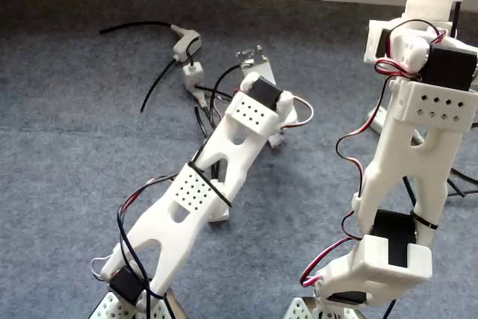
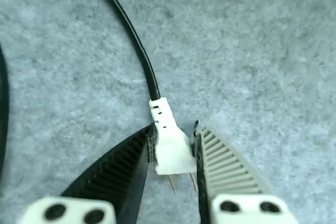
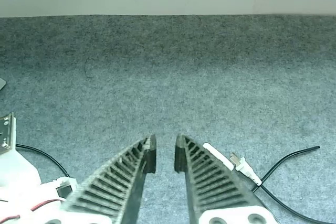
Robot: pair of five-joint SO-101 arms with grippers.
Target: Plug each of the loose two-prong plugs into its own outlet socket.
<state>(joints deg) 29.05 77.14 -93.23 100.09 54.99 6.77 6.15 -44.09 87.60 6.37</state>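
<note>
High view: left arm point(image 1: 224, 147) lies stretched low over the grey counter point(image 1: 67, 184), with its wrist down among the black cords in the middle. That is low enough to work on a plug lying flat. Right arm point(image 1: 418, 132) stands folded up at the right side, away from the cords, probably parked so it doesn't get in the way. Two white cord ends point(image 1: 188, 56) lie close together just beyond the left arm's tip. Can't tell from here whether they are plugs or sockets.

Left wrist view: left claw point(image 2: 173, 129) is closed on the white plug point(image 2: 169, 142), one finger pressing each flat side. The two prongs point(image 2: 173, 183) point back toward the camera and stay free of the fingers. Its black cord point(image 2: 134, 40) trails away across the counter. Gripping the body rather than the cord looks meant to keep the prongs steady for lining up. No socket in this view, so the plug likely has to be turned and carried to one.

Right wrist view: right claw point(image 3: 165, 148) hangs above the counter, fingers a narrow gap apart, nothing between them. A second plug point(image 3: 239, 163) lies loose on the counter just beside one finger, prongs bare, thin black cord running off. Not yet plugged in, and probably the right arm's job.
</note>
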